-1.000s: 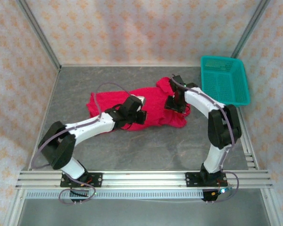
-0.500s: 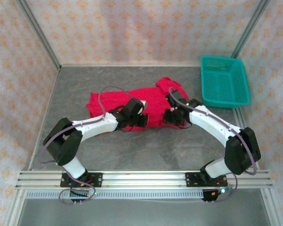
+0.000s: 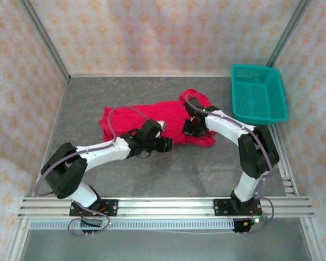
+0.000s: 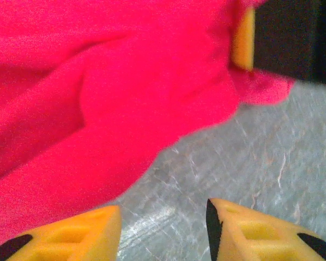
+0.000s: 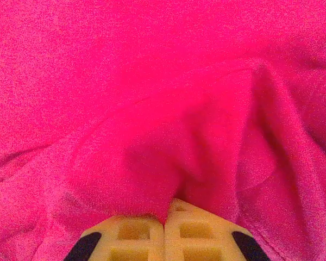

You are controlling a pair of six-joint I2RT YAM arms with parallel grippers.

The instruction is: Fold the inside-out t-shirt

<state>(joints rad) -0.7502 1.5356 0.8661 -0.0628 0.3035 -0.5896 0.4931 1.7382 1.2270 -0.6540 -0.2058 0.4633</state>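
- The inside-out t-shirt (image 3: 174, 111) lies in a rumpled red heap on the table (image 3: 195, 168). It sits mid-width and nearer the far edge, with one end reaching toward the far right corner.
- The teal basket (image 3: 258, 98) stands in that corner, close to the shirt but not touching it.
- The left gripper (image 4: 163, 209) hangs partly open with nothing between its jaws. Bare table shows in the gap, just off the shirt's near hem.
- The right gripper (image 5: 165, 215) is on the shirt's right part. Its jaws are pressed together, and a ridge of cloth is gathered at the tips, apparently pinched.
- Progress looks slight: no flat panel or clean crease shows anywhere.
- Whether the shirt is right side out cannot be told.
- Spreading it flat, bringing in the sleeves and doubling the body all appear to remain.
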